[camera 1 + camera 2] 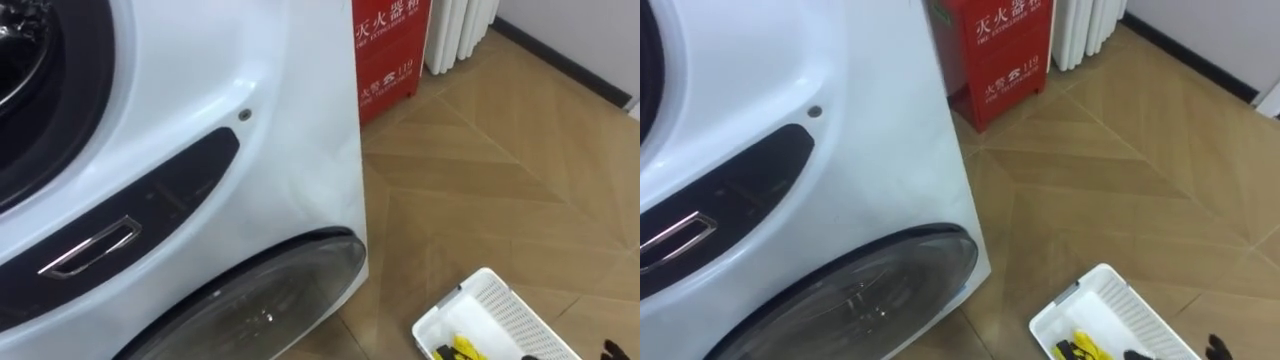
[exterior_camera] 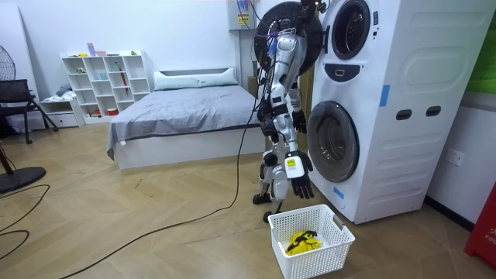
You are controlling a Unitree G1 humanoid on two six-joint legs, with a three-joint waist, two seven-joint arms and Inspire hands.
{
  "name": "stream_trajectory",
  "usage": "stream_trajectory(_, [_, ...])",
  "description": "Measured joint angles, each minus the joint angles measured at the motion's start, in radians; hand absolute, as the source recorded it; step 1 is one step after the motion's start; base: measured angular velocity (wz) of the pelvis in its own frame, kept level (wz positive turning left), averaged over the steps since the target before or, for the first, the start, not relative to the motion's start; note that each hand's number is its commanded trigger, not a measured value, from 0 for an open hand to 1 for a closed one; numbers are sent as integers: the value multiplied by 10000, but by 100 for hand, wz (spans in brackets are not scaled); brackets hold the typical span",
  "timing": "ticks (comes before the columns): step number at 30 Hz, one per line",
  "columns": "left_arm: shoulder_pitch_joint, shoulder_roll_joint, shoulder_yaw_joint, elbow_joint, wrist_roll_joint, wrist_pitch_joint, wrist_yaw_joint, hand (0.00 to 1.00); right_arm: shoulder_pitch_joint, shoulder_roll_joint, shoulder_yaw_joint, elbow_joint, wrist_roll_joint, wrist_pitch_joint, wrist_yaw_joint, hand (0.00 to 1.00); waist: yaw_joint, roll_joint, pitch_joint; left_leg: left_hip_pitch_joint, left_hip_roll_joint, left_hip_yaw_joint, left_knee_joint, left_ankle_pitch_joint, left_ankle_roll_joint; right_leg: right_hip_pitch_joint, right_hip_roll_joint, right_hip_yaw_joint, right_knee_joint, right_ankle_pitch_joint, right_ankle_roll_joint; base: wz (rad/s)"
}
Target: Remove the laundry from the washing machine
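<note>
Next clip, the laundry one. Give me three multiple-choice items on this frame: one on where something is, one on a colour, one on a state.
1. Where does the white basket stand?
A. on a table
B. on the floor in front of the washing machine
C. on top of the machine

2. What colour is the cloth in the basket?
A. yellow
B. blue
C. red

3. How is the lower round door?
A. wide open
B. taken off
C. shut

Answers:
1 B, the room view shows the basket on the wooden floor at the machine's foot.
2 A, the cloth inside it is bright yellow.
3 C, the door lies flush in the machine's front.
</note>
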Motion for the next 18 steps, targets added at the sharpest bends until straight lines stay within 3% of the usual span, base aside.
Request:
stream_trajectory(9, [170,61,78,-168,-16,-181,15,0,140,12,1,144,423,-65,-24,0,20,-241,-5,157,-6,-257,-7,12,15,289,-80,-274,-100,-24,-6,9])
stream_trajectory(12, [201,88,219,-143,-7,-294,13,0,348,37,1,140,390,-90,11,0,38,-413,-12,299,5,-393,-22,21,-1,512,-100,-411,-228,-44,-27,14])
stream_trajectory(18, [506,80,243,-91,119,-338,11,0,1213,262,158,208,348,-112,248,0,111,-670,-82,1197,26,-874,-167,59,-67,1862,-142,-952,-829,-70,-84,25])
